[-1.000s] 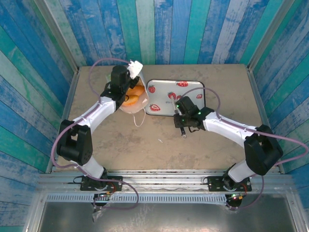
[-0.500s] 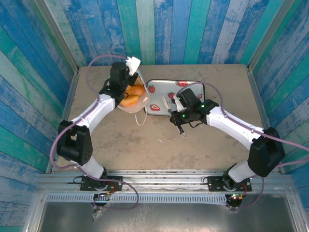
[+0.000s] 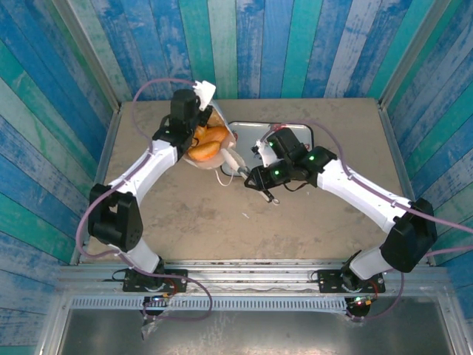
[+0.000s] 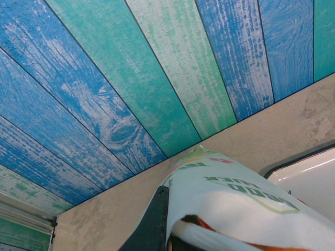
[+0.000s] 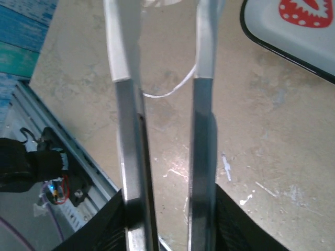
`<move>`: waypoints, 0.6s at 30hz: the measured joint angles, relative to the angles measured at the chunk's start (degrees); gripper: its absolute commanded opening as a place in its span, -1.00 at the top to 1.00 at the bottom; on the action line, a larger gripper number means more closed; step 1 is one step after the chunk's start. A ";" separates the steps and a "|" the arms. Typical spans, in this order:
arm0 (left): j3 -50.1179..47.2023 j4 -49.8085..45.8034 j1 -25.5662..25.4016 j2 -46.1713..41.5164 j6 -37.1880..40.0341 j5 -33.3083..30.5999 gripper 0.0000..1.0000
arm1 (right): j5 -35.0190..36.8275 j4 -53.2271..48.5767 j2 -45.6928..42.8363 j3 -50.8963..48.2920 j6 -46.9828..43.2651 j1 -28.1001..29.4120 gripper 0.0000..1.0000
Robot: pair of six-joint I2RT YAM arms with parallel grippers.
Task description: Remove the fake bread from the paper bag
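Strawberry-print tray (image 5: 267, 21) on tan table (image 5: 261, 130), plank walls (image 3: 259, 44).

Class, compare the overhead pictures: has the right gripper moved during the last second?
Yes. The right gripper has travelled leftward across the tray's near edge, ending beside the paper bag.

blue-green plank walls (image 3: 244, 44), tan table (image 3: 222, 222), orange fake bread (image 3: 207, 142)
the plank walls run in weathered stripes of blue, teal and pale green; the paper bag (image 4: 235, 198) is white with green lettering and a small red mark; the tray (image 5: 277, 29) is white, dark-rimmed, with a white-dotted red strawberry (image 5: 306, 10).
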 measured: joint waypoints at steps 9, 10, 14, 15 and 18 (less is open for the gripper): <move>0.22 0.02 -0.50 0.68 0.02 -0.52 1.00 | -1.86 -1.22 4.96 6.25 0.24 0.11 0.10; 0.22 0.02 -0.61 0.72 0.02 -0.57 1.00 | -1.86 -1.29 5.88 7.19 0.28 0.13 0.10; 0.22 0.02 -0.83 0.81 0.04 -0.96 1.00 | -1.81 -1.44 9.49 10.82 0.87 0.22 0.09; 0.22 0.02 -0.85 0.81 0.04 -1.01 0.99 | -1.77 -1.44 10.12 11.52 1.11 0.22 0.09; 0.22 0.02 -0.94 0.83 0.04 -1.25 1.00 | -1.14 -1.51 12.15 13.90 2.05 0.26 0.08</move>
